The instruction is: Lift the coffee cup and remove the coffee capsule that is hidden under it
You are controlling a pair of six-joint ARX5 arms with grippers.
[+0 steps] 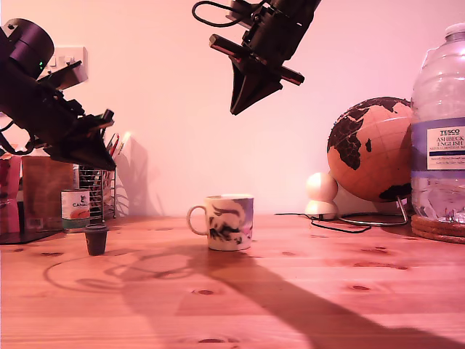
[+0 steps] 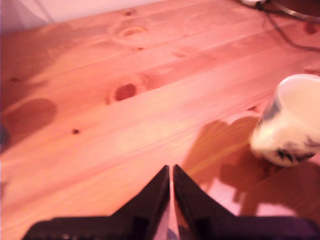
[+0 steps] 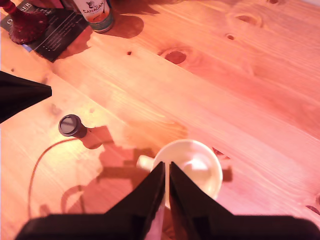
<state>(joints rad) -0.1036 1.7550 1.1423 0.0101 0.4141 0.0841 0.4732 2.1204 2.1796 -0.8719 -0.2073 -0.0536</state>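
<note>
The coffee cup [image 1: 227, 222], a white mug with dark drawings, stands upright on the wooden table [image 1: 290, 291], its handle toward the exterior view's left. The coffee capsule [image 1: 96, 238] is a small dark cup standing in the open, well to the exterior view's left of the mug. My second gripper [image 1: 237, 109] hangs high above the mug, shut and empty; its wrist view looks down into the mug [image 3: 192, 170], with the capsule [image 3: 72, 126] off to one side. My first gripper [image 1: 109, 161] is shut and empty, raised above the capsule; its wrist view shows the mug [image 2: 292, 122] at the edge.
A labelled tin can [image 1: 75, 205] and a wire rack [image 1: 99, 190] stand behind the capsule. A globe [image 1: 370, 149], a large water bottle [image 1: 439, 123], a white object [image 1: 321, 195] and cables [image 1: 341, 225] sit at the exterior view's right.
</note>
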